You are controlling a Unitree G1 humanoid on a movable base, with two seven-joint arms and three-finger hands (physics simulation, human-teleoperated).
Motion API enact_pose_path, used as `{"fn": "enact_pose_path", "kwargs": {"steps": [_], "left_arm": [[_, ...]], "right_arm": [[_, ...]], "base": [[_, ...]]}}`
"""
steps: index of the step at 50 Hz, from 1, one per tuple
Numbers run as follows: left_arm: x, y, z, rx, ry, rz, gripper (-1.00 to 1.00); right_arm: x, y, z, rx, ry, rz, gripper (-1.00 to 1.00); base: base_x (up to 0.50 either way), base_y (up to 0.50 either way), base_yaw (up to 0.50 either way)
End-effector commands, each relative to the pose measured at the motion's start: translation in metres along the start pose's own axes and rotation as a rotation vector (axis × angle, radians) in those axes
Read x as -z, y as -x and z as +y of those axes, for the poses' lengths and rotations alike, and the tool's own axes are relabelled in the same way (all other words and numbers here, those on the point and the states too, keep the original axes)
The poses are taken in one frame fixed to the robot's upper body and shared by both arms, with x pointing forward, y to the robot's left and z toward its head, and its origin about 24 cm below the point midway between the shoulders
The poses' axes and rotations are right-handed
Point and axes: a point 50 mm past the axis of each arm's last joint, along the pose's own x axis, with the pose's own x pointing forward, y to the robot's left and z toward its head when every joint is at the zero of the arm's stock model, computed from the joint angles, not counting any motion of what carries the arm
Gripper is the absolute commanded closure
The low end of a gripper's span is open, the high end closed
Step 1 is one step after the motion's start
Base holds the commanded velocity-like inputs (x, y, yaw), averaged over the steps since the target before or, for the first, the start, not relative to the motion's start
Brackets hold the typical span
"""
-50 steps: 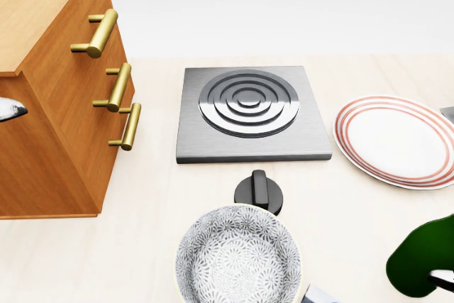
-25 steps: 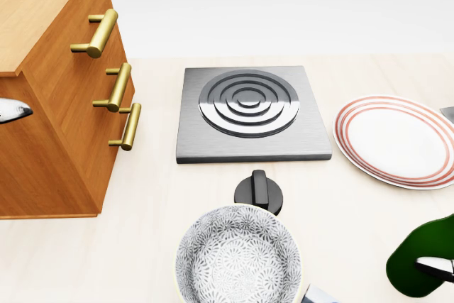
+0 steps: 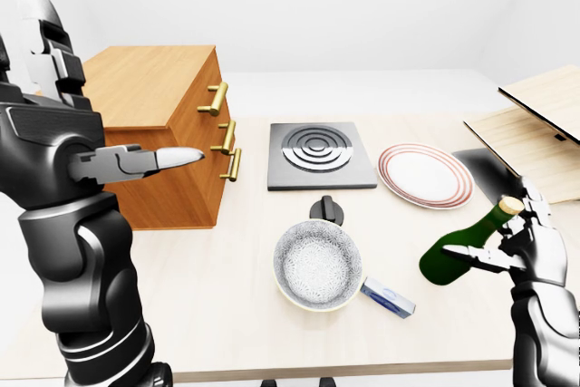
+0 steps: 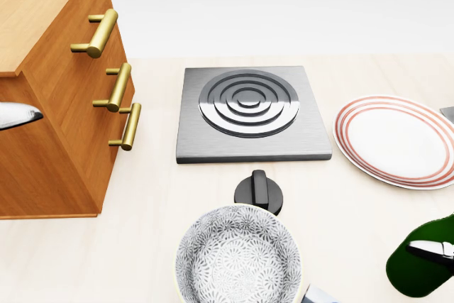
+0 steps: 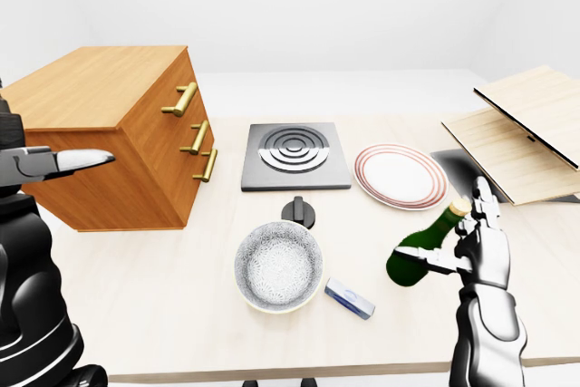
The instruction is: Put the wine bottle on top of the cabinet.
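Nearest, at the table's (image 5: 181, 314) near edge right of centre: right hand (image 5: 478, 240) at the green wine bottle (image 5: 421, 251), fingers extended, not yet gripping it, bottle tilted, gold-capped neck up and to the right, base low and left, on the tabletop. Left of it, near the same edge: small blue-and-white packet (image 5: 349, 298), lying flat, just beside the patterned bowl (image 5: 277, 266). Bowl upright, around mid-width of the table. Just beyond the bowl: black round knob (image 4: 259, 191), close to the bowl's rim, partly hidden by it in the head view. At far left of the eye views: left hand (image 3: 145, 162) raised, fingers extended straight and holding nothing, silver fingertip pointing right, alongside the cabinet. Further in, mid-table: square grey hob plate (image 4: 251, 111) with concentric rings. Right of it, apart: white plate (image 5: 399, 176) with red rim rings. Toward the left edge: wooden cabinet (image 5: 100, 88), three brass drawer handles (image 4: 113, 88) on the side facing the hob, flat top bare. Toward the far right corner: light wooden boards (image 5: 521, 133), one tilted over the other, overhanging the right edge.
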Motion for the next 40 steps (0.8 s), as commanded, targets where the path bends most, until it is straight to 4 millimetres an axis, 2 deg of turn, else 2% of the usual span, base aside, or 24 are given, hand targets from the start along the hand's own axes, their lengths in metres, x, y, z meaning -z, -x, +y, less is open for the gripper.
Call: {"fn": "enact_pose_path", "kwargs": {"steps": [1,2,3,10,19,23,26,30,33,34,37,38,40], "left_arm": [[0.002,0.001,0.001,-0.001,-0.005,0.011,-1.00],[0.003,0.001,0.001,-0.001,-0.005,0.014,-1.00],[0.003,0.001,0.001,-0.001,-0.005,0.013,-1.00],[0.004,0.001,0.002,-0.002,-0.007,0.017,-1.00],[0.003,0.001,0.000,-0.001,-0.001,0.015,-1.00],[0.003,-0.001,0.002,-0.009,0.000,0.010,-1.00],[0.004,0.000,0.002,-0.007,-0.003,0.016,-1.00],[0.007,0.000,0.003,-0.010,-0.006,0.028,-1.00],[0.008,0.000,0.004,-0.012,-0.006,0.034,-1.00],[0.006,0.000,0.004,-0.011,-0.005,0.026,-1.00],[0.005,-0.002,0.004,-0.015,-0.003,0.020,-1.00],[0.006,-0.002,0.005,-0.017,-0.004,0.025,-1.00],[0.008,-0.002,0.005,-0.019,-0.003,0.031,-1.00]], "right_arm": [[-0.003,-0.007,0.006,-0.010,-0.007,-0.015,-0.43],[-0.003,-0.007,0.007,-0.012,-0.008,-0.015,0.07],[-0.003,-0.006,0.008,-0.017,-0.020,-0.019,1.00],[-0.006,-0.004,0.007,-0.013,-0.032,-0.031,1.00],[-0.032,0.007,0.007,-0.014,-0.009,-0.144,1.00],[-0.042,0.004,0.006,0.005,0.005,-0.186,1.00],[-0.062,0.004,0.010,0.004,0.024,-0.270,1.00],[-0.072,0.002,0.011,0.015,0.032,-0.315,1.00],[-0.090,0.005,0.011,0.013,0.051,-0.394,1.00],[-0.104,0.008,0.012,0.009,0.065,-0.456,1.00],[-0.124,0.013,0.013,0.007,0.086,-0.547,1.00],[-0.138,0.018,0.014,0.003,0.098,-0.616,1.00],[-0.152,0.022,0.016,-0.001,0.111,-0.686,1.00]], "base": [[0.00,0.00,0.00],[0.00,0.00,0.00],[0.00,0.00,0.00],[0.00,0.00,0.00],[0.00,0.00,0.00],[0.00,0.00,0.00],[0.00,0.00,0.00],[0.00,0.00,0.00],[0.00,0.00,0.00],[0.00,0.00,0.00],[0.00,0.00,0.00],[0.00,0.00,0.00],[0.00,0.00,0.00]]}}
